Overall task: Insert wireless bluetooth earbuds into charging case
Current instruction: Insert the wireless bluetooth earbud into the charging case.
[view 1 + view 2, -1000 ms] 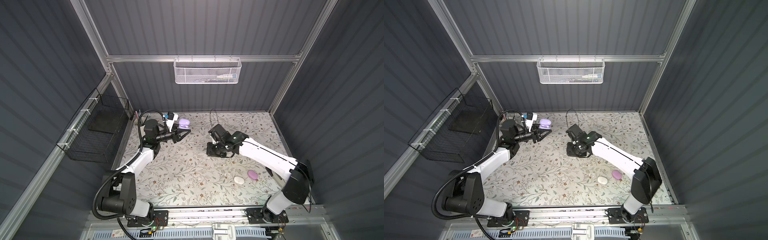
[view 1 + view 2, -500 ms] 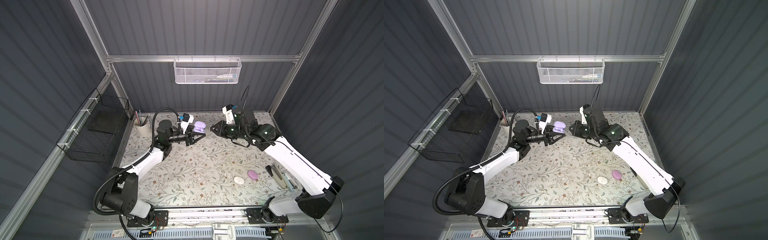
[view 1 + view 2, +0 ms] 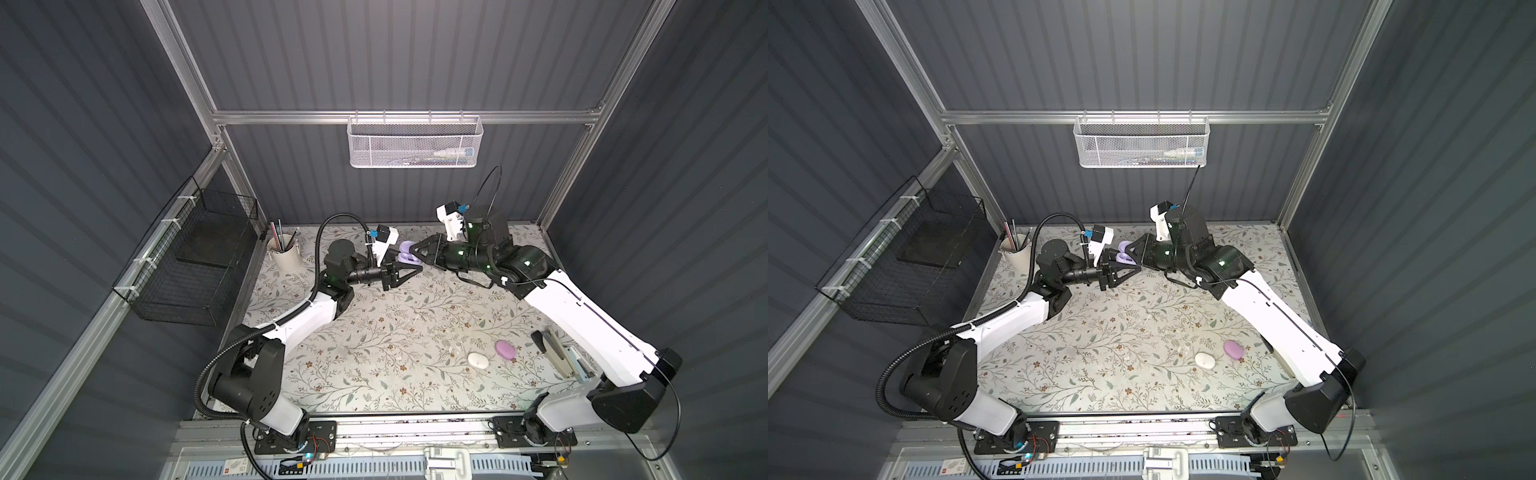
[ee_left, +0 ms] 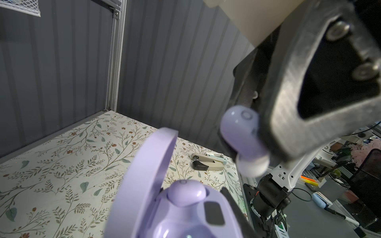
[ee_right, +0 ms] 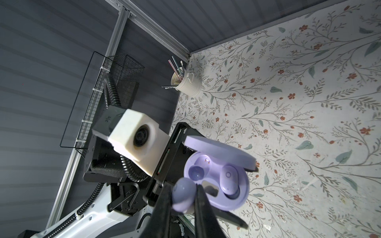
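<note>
Floral-printed table covering [image 3: 374, 332] below: left gripper [image 3: 406, 266] clamps the open lavender oval plastic charging case [image 5: 210, 173]; right gripper [image 5: 183, 186] pinches a lavender rounded plastic earbud [image 4: 241, 131] just beside its empty socket [image 5: 195, 173], long axis steep, ear tip [image 4: 252, 167] downward

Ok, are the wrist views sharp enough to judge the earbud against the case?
Left wrist view: the lavender case is close and blurred, the held earbud slightly soft. Right wrist view: case and seated earbud are crisp, the held earbud in the right tool is soft. In both top views the case is tiny.
</note>
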